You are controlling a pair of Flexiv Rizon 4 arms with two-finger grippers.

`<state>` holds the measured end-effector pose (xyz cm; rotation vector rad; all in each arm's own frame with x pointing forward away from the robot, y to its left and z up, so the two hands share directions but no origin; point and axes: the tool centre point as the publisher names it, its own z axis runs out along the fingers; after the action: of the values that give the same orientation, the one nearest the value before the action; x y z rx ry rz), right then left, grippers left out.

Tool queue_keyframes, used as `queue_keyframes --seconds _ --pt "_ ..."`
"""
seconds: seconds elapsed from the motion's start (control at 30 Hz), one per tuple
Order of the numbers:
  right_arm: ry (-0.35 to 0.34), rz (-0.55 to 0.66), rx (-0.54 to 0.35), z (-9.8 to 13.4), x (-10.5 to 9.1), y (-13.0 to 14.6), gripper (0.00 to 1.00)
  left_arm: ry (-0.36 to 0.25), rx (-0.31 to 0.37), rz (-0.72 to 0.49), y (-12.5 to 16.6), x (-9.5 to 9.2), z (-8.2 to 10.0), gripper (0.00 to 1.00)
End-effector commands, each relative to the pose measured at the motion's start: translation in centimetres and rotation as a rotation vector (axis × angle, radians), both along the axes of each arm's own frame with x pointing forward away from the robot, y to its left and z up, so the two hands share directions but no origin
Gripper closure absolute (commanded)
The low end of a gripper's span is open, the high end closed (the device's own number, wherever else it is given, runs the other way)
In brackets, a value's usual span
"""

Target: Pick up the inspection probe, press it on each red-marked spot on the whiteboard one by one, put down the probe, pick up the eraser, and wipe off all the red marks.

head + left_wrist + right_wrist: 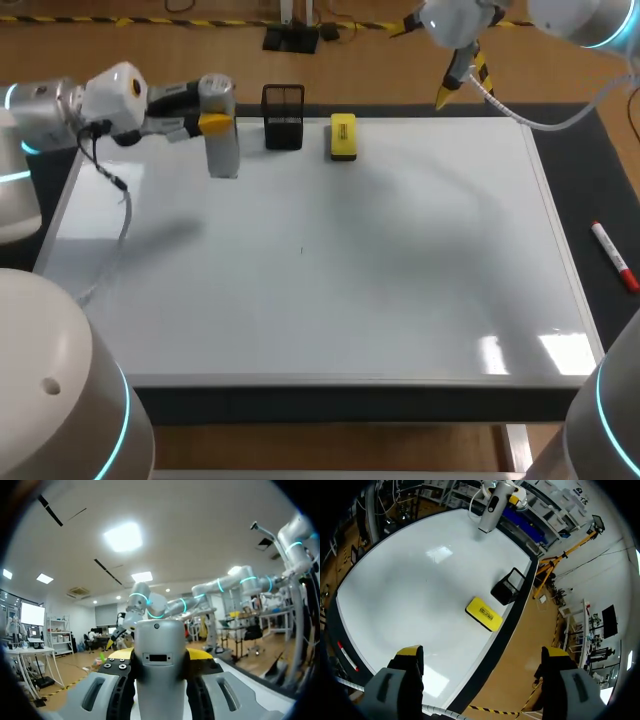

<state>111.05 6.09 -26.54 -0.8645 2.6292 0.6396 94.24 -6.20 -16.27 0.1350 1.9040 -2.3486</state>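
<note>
My left gripper (215,123) is shut on the grey cylindrical probe (222,140), which hangs upright above the whiteboard's (400,270) far left part. In the left wrist view the probe (160,665) stands between the yellow-tipped fingers (199,654). The right wrist view shows the probe (491,507) far ahead over the board. The yellow eraser (343,137) lies by the board's far edge, and it sits ahead of my open, empty right gripper (482,652) as the eraser (485,614). My right arm's wrist (458,22) is high beyond the far edge. I see no red marks on the board.
A black mesh holder (283,118) stands at the far edge between probe and eraser. A red marker (614,256) lies on the dark mat right of the board. A cable (118,205) dangles from the left arm over the board's left side.
</note>
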Motion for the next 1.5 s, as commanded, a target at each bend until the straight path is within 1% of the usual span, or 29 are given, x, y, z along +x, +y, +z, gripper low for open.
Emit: queue_keyframes --seconds 0.03,0.2,0.4,0.63,0.83,1.2,1.5 --pt "0.001 0.001 -0.005 0.1 0.0 0.0 0.0 -0.026 -0.001 -0.103 -0.5 4.2 1.1 1.0" --pt "0.001 0.001 -0.005 0.1 0.0 0.0 0.0 -0.041 0.008 -0.121 -1.6 7.3 2.4 1.0" --pt "0.001 0.001 -0.005 0.1 0.0 0.0 0.0 -0.056 0.014 -0.154 -3.0 10.1 3.7 1.0" --pt "0.001 0.001 -0.005 0.1 0.0 0.0 0.0 -0.058 -0.005 -0.176 -4.6 13.3 4.3 1.0" --pt "0.001 0.001 -0.005 0.1 0.0 0.0 0.0 -0.046 -0.021 -0.195 -5.5 15.3 3.8 1.0" --pt "0.001 0.001 -0.005 0.1 0.0 0.0 0.0 -0.043 -0.053 -0.185 -6.5 17.7 2.0 1.0" --pt "0.001 0.001 -0.005 0.1 0.0 0.0 0.0 -0.046 -0.058 -0.193 -7.5 19.2 0.6 1.0"
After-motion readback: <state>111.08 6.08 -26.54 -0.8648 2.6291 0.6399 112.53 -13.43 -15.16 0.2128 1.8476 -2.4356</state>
